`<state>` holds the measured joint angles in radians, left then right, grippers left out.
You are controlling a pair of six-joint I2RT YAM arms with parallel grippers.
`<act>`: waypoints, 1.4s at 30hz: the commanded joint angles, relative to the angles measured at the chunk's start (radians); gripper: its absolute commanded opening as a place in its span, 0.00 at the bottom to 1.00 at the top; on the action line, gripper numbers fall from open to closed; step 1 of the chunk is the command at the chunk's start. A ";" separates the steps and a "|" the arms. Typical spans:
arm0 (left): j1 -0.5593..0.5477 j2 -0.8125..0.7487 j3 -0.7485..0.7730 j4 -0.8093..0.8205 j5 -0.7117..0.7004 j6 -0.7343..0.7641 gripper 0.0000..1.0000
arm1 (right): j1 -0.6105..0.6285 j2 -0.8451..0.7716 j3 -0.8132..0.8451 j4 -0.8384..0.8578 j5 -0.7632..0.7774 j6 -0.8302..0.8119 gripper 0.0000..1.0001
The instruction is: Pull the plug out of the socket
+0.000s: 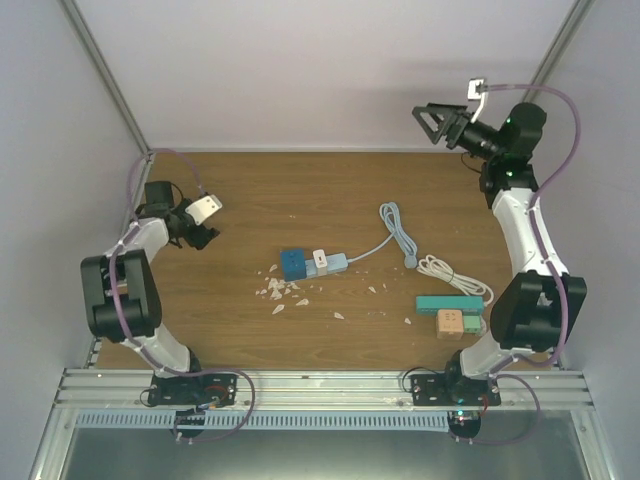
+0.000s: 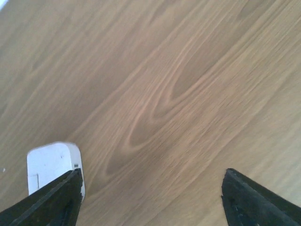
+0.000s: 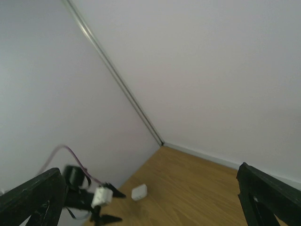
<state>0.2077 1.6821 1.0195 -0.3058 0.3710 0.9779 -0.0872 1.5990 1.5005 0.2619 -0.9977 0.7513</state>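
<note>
The left gripper (image 2: 153, 174) holds its 2 black fingers wide apart, low over the wooden table (image 2: 188, 94), with nothing between them. The white plug (image 2: 51, 164), a small block with rounded corners, lies flat on the wood at the outer side of 1 finger. That finger's edge overlaps it in the left wrist view, and I cannot tell whether they touch. The plug is at the left side of the table, well apart from the power strip (image 1: 330, 263). The strip lies near the middle, with a blue adapter (image 1: 293, 263) at its left end and a grey cable (image 1: 395, 228) curling off to the right. Pale chips (image 1: 280, 292) are scattered just in front of it. The right gripper (image 1: 428, 124) is raised high near the back wall, jaws fully spread and empty. The right wrist view shows the plug from across the table, just beyond the left fingers. Only the top view shows the strip.
</note>
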 commanded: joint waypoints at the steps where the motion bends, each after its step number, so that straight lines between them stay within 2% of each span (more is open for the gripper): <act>1: -0.001 -0.116 0.082 -0.258 0.284 0.048 0.90 | 0.012 -0.035 -0.066 -0.039 -0.080 -0.210 1.00; 2: -0.007 -0.140 0.088 -0.285 0.315 0.058 0.95 | 0.017 -0.037 -0.080 -0.055 -0.104 -0.277 1.00; 4: -0.024 -0.179 0.106 -0.332 0.365 0.054 0.98 | 0.031 -0.039 -0.100 -0.132 -0.134 -0.400 1.00; 9: -0.058 -0.203 0.166 -0.380 0.466 -0.084 0.99 | 0.069 -0.032 -0.105 -0.370 -0.187 -0.788 1.00; 12: -0.062 -0.170 0.222 -0.430 0.567 -0.134 0.99 | 0.085 -0.011 -0.099 -0.510 -0.202 -1.022 1.00; 15: -0.063 -0.155 0.243 -0.408 0.672 -0.204 0.99 | 0.124 0.025 -0.075 -0.668 -0.182 -1.214 1.00; 17: -0.079 -0.159 0.238 -0.364 0.678 -0.233 0.99 | 0.151 0.048 -0.067 -0.753 -0.158 -1.315 1.00; 20: -0.149 -0.185 0.213 -0.327 0.596 -0.182 0.99 | 0.210 0.079 -0.062 -0.839 -0.109 -1.463 1.00; 25: -0.273 -0.173 0.211 -0.397 0.506 -0.080 0.99 | 0.274 0.143 -0.057 -0.927 -0.061 -1.650 1.00; 30: -0.371 -0.170 0.198 -0.384 0.414 -0.035 0.99 | 0.349 0.231 -0.013 -1.075 -0.018 -1.820 1.00; 34: -0.415 -0.122 0.178 -0.390 0.395 0.003 0.99 | 0.389 0.274 -0.025 -1.074 -0.008 -1.849 1.00; 36: -0.418 -0.091 0.169 -0.410 0.429 0.022 0.99 | 0.410 0.296 -0.032 -1.058 0.013 -1.848 1.00; 38: -0.422 -0.082 0.129 -0.367 0.439 -0.006 0.99 | 0.434 0.311 -0.037 -1.037 0.040 -1.838 1.00; 42: -0.452 -0.107 0.017 -0.220 0.338 -0.025 0.99 | 0.485 0.326 -0.059 -0.987 0.096 -1.832 1.00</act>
<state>-0.2169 1.5902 1.1191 -0.6506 0.7734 0.9524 0.3492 1.9045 1.4578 -0.7624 -0.9588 -1.0485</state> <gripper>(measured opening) 0.990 0.995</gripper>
